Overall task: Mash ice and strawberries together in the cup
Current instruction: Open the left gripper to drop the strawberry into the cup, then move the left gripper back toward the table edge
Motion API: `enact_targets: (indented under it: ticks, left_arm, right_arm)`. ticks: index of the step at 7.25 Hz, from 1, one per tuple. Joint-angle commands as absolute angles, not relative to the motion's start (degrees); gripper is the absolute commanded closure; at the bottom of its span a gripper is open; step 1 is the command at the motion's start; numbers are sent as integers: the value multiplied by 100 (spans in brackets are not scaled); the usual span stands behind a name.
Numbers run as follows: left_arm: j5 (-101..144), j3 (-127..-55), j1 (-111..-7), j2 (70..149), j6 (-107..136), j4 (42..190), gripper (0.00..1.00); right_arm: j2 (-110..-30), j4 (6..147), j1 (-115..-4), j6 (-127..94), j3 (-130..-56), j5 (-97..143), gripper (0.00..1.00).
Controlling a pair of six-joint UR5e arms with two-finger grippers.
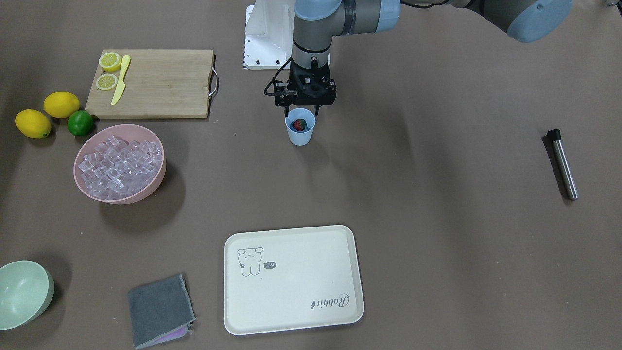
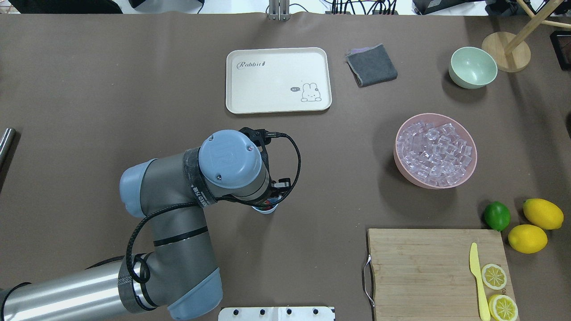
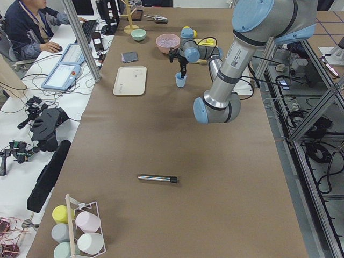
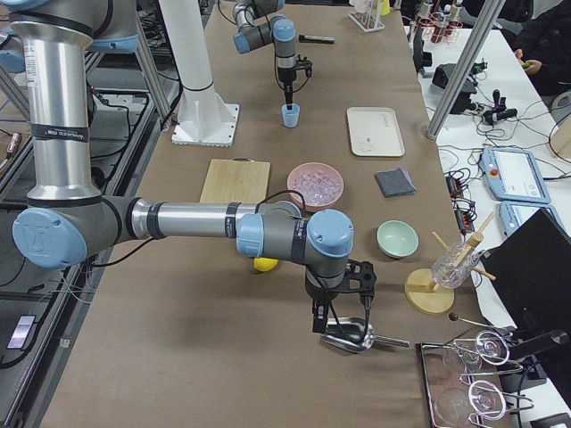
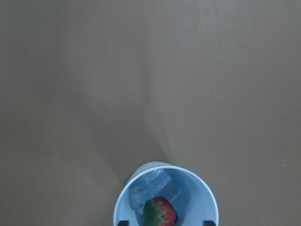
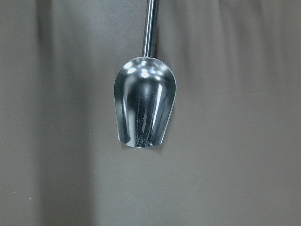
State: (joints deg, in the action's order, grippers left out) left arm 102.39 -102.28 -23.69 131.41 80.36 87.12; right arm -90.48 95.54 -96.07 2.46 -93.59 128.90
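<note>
The light-blue cup [image 1: 300, 130] stands mid-table with the red strawberry [image 1: 299, 125] inside it. The left wrist view looks straight down into the cup [image 5: 167, 197], where the strawberry [image 5: 160, 213] lies on clear ice cubes [image 5: 155, 184]. My left gripper [image 1: 301, 111] hangs just above the rim, open, with a fingertip on either side of the cup. More ice [image 1: 119, 163] fills the pink bowl [image 1: 146, 194]. My right gripper [image 4: 343, 314] hovers over a metal scoop [image 6: 146, 110] lying on the table. The right gripper is open.
A steel rod with a black cap [image 1: 563, 163] lies off to the side. Also on the table are a cream tray [image 1: 291, 279], a grey cloth [image 1: 160, 308], a pale green bowl [image 1: 22, 291], and a cutting board [image 1: 155, 82] with lemon halves and a yellow knife. Two lemons and a lime [image 1: 80, 122] lie beside the board.
</note>
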Motion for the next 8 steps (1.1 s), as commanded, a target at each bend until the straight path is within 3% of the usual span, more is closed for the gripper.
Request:
enact_targets:
  ticks: [1, 8]
  left_arm:
    - [10309, -10449, -2679, 12843, 7850, 8701, 3]
    - [11740, -10390, -4998, 10946, 4628, 9252, 4]
  right_arm:
    - [-9053, 9554, -9606, 246, -9360, 12885, 0]
    - [-9070, 9527, -9598, 264, -9369, 12876, 0]
